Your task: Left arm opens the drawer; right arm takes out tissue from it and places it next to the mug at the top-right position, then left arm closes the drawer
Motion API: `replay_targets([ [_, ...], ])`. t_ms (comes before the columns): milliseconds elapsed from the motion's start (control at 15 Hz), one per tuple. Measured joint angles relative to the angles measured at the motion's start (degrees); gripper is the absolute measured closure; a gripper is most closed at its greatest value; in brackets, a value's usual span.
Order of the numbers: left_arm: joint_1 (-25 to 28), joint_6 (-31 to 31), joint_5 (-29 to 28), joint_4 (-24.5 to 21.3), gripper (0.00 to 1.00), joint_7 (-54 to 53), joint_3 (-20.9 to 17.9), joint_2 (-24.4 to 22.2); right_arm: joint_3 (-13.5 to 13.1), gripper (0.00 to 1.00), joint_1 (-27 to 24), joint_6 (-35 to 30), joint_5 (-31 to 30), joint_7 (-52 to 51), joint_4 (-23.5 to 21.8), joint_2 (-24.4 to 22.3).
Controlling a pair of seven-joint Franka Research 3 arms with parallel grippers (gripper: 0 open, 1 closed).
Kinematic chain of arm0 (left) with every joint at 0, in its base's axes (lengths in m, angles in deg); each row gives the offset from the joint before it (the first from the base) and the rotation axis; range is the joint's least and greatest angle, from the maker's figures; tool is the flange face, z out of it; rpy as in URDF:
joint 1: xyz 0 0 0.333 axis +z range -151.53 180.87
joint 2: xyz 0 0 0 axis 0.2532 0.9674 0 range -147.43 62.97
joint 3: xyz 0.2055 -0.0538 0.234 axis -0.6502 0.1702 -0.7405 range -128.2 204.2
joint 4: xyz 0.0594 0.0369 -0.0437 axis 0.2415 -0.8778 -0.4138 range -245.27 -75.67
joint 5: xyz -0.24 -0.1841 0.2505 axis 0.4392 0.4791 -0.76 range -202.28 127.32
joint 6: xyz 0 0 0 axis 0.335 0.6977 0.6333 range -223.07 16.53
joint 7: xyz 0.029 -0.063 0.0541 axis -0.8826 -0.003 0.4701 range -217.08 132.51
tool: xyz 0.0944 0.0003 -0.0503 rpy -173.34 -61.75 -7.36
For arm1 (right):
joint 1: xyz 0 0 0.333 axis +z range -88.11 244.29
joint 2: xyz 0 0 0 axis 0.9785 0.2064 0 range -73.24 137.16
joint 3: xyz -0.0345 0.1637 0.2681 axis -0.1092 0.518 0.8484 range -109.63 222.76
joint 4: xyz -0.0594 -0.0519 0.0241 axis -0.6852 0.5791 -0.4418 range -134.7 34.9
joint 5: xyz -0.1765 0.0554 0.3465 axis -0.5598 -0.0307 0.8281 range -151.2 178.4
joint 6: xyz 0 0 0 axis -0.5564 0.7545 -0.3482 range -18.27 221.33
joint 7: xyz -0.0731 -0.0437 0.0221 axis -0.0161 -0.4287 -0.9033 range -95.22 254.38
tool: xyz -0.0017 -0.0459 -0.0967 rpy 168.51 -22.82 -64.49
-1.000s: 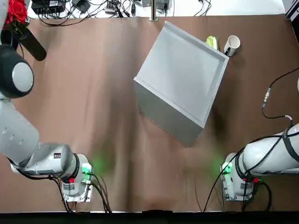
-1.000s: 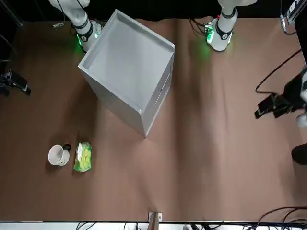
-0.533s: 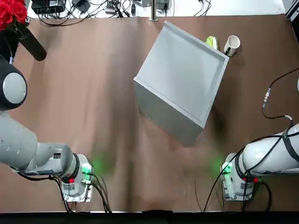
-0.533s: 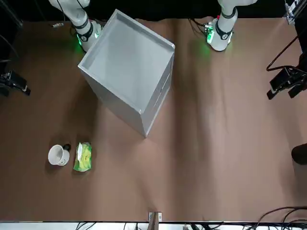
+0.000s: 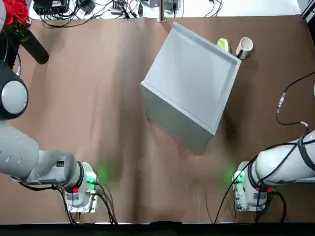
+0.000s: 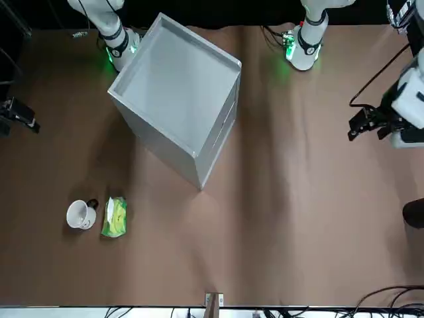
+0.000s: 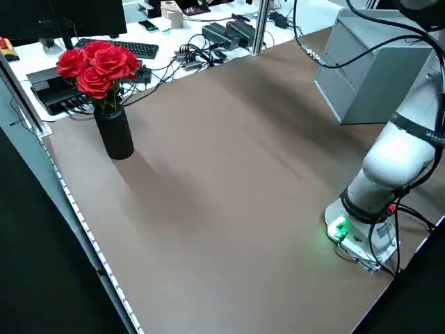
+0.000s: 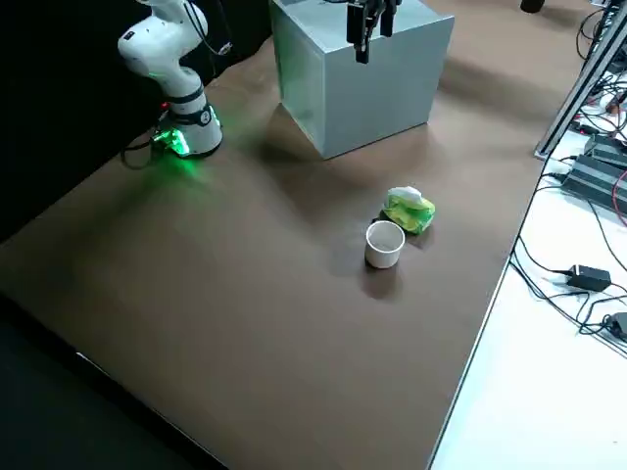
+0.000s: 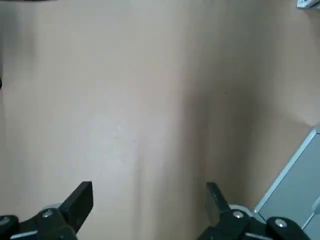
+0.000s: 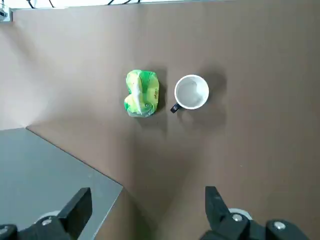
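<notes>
The left claw (image 9: 150, 192) is open, its two fingers parted with nothing between them; it hangs above the left part of the bench (image 5: 98, 98), well apart from the cabinet (image 5: 189, 78). The right claw (image 10: 150, 192) is likewise open and holds nothing; it is raised over the right part of the bench, on the near side of the tissue and mug. The drawer (image 7: 341, 87) is closed, its grey front flush in the left-facing side of the cabinet. The cabinet stands right of the bench's middle, turned at an angle to the bench edges, with a flat, rimmed top. The tissue (image 10: 142, 93), a yellow-green and white packet, lies on the bench beyond the cabinet, toward the far right. The mug (image 10: 192, 92) stands upright just to the right of the tissue, near but apart from it; its dark handle (image 10: 175, 107) is on the side toward the packet and the near edge. At the far left, a black vase (image 7: 115, 132) holds red roses (image 7: 97, 66). The left arm (image 5: 19, 152) rises from its base at the near left, and the right arm (image 5: 285, 162) from its base at the near right; both bases show a green light. Beyond the far edge, black cables (image 7: 198, 52) and adapters (image 7: 233, 33) lie on a white surface (image 8: 549, 392).
</notes>
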Motion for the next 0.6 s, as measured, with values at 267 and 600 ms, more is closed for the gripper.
replay_targets([
  [267,0.0,0.0,-0.2,-0.2,0.0,0.0,0.4,-0.4,0.0,0.0,0.0,0.4,0.0,0.0,-0.1,0.0],
  [600,0.0,0.0,-0.3,-0.2,0.0,0.0,0.3,-0.4,-0.1,0.0,-0.1,0.4,0.0,0.0,-0.2,0.0],
])
